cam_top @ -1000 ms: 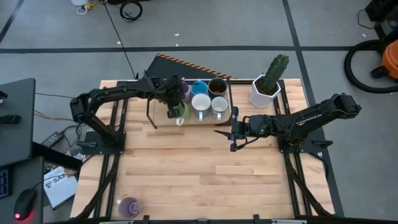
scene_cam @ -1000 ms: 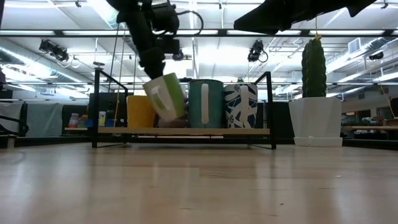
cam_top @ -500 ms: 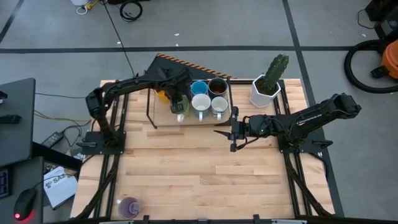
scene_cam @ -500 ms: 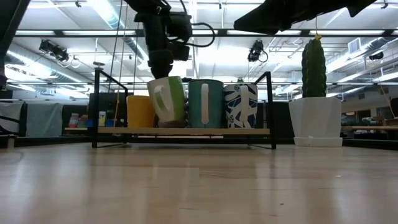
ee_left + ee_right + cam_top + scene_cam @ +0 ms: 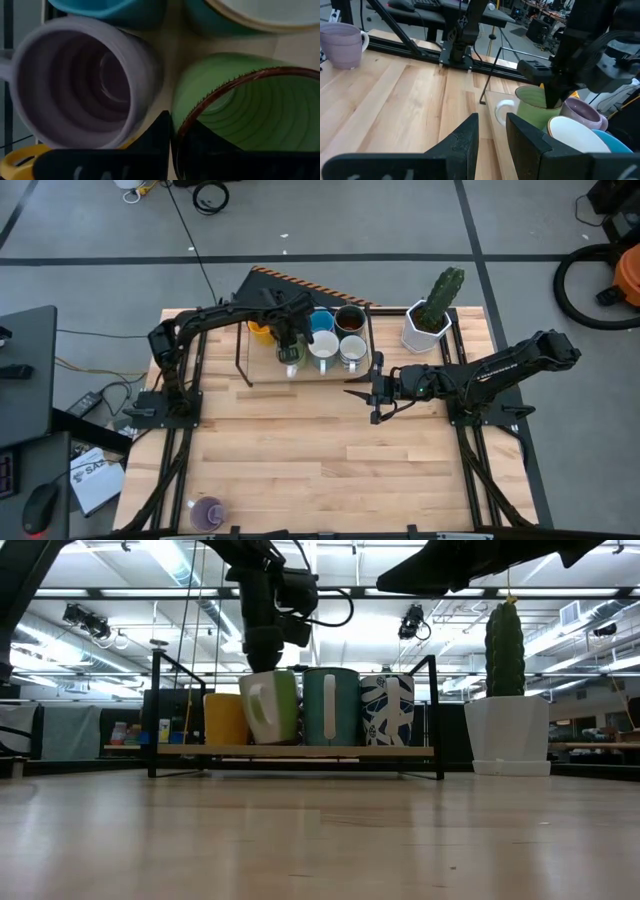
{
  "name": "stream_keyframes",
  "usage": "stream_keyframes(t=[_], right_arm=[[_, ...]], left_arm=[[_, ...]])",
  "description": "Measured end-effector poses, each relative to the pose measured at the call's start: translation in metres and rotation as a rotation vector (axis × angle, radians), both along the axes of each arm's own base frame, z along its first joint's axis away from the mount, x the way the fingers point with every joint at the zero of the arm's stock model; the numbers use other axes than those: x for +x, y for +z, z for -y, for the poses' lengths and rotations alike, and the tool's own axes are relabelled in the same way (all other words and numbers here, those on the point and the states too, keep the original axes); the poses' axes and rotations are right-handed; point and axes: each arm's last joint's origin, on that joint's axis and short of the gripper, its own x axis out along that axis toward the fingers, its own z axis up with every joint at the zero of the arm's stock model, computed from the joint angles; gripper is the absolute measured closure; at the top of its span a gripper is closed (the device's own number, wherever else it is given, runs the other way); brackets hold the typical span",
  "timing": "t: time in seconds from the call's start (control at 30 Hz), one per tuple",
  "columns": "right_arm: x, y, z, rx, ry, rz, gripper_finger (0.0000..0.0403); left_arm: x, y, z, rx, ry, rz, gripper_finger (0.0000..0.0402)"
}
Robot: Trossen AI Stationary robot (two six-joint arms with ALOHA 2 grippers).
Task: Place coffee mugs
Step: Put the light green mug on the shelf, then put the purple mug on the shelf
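Note:
My left gripper point(image 5: 289, 340) reaches over the black-framed tray point(image 5: 300, 751) at the far middle of the table and is shut on the green mug point(image 5: 270, 708). The mug stands in the tray's near row, beside the orange mug point(image 5: 225, 718) and a white mug point(image 5: 322, 346). A purple point(image 5: 85, 85), a blue point(image 5: 320, 321), a dark brown point(image 5: 350, 318) and a patterned white mug point(image 5: 386, 710) also stand in the tray. A second purple mug point(image 5: 207, 513) stands at the table's near left corner. My right gripper point(image 5: 371, 392) hovers open just near of the tray's right end. My left gripper holds the green mug by its brown-edged rim point(image 5: 182, 125), one finger point(image 5: 160, 135) outside the wall and the other inside the hollow. The fingers come from above, pointing down. The mug stands nearly upright with its base on the tray, its white handle toward the near side.
A white angular pot with a green cactus point(image 5: 425, 325) stands right of the tray. The tray's upright black posts point(image 5: 157, 710) frame the mugs. Bare wooden table spreads across the near half, between the arms' bases.
My left gripper has turned almost in place to point more nearly straight down, staying shut on the green mug. The mug hung tilted at the tray's near edge; now it stands nearly upright on the tray beside the orange mug.

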Motion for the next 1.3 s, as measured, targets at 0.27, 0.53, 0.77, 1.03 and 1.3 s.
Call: stream_keyframes(t=[0.27,0.53,0.77,1.03,1.3], right_arm=[[0.0,0.0,0.0,-0.002,0.0,0.0,0.0298],[0.0,0.0,0.0,-0.002,0.0,0.0,0.0298],[0.0,0.0,0.0,-0.006,0.001,-0.001,0.0298],[0.0,0.0,0.0,-0.022,0.005,-0.004,0.0298],[0.001,0.002,0.0,-0.084,0.019,0.01,0.0298]], left_arm=[[0.003,0.001,0.002,0.028,0.0,0.007,0.0334],[0.004,0.001,0.005,0.058,0.01,-0.008,0.0287],[0.004,0.009,0.01,0.119,-0.002,-0.016,0.0279],[0.01,0.04,0.024,0.13,-0.044,0.023,0.0279],[0.007,0.065,0.076,-0.184,-0.141,0.004,0.0279]])
